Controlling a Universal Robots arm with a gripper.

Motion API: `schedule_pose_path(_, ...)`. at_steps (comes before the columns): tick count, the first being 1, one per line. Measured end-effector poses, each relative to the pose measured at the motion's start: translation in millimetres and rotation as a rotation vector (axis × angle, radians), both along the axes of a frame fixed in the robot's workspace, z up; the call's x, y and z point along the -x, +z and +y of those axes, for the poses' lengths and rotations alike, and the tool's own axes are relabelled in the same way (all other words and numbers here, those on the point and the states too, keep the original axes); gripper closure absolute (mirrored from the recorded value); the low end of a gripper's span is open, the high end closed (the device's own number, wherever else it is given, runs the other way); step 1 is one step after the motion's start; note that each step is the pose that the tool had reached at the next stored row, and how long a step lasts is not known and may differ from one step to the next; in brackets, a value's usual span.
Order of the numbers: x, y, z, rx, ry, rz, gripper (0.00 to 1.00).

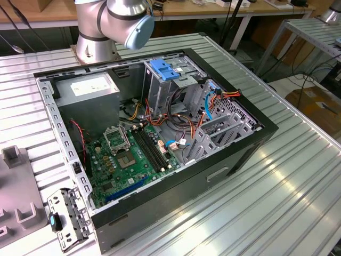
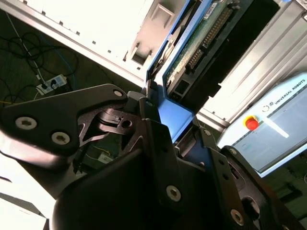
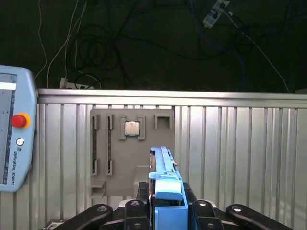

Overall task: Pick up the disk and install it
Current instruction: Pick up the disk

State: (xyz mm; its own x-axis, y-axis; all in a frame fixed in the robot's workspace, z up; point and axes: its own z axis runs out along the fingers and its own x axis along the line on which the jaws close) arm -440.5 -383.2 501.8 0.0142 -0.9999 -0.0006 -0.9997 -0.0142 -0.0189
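My gripper (image 3: 165, 194) is shut on the disk (image 3: 164, 165), held on edge with its light blue bracket between the black fingers (image 3: 142, 191). In the second wrist view the same disk (image 2: 204, 40) shows its green circuit board and blue bracket edge, clamped in the gripper (image 2: 173, 125). Beneath it in the first wrist view lies a grey fixture plate (image 3: 117, 167) on the ribbed metal table (image 3: 240, 153). The open computer case (image 1: 229, 154) sits in the middle of the exterior view, with the grey drive cage and its blue top (image 1: 162, 69) at the back.
A small square chip (image 3: 132, 128) rests in the fixture plate. A teach pendant (image 3: 14, 139) with a red button lies at the table edge. Inside the case are a motherboard (image 1: 133, 154), a power supply (image 1: 88, 88) and loose cables (image 1: 184, 122). The arm's base (image 1: 96, 37) stands behind the case.
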Motion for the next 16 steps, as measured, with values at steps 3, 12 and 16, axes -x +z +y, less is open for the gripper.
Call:
schedule_pose_path(3, -6.9, 0.0, 0.0, 0.0000, 0.000, 0.0000, 0.63)
schedule_pose_path(12, -35.6, 0.0, 0.0, 0.0000, 0.000, 0.0002, 0.63)
schedule_pose_path(16, -49.3, 0.0, 0.0, 0.0000, 0.000, 0.0002, 0.63)
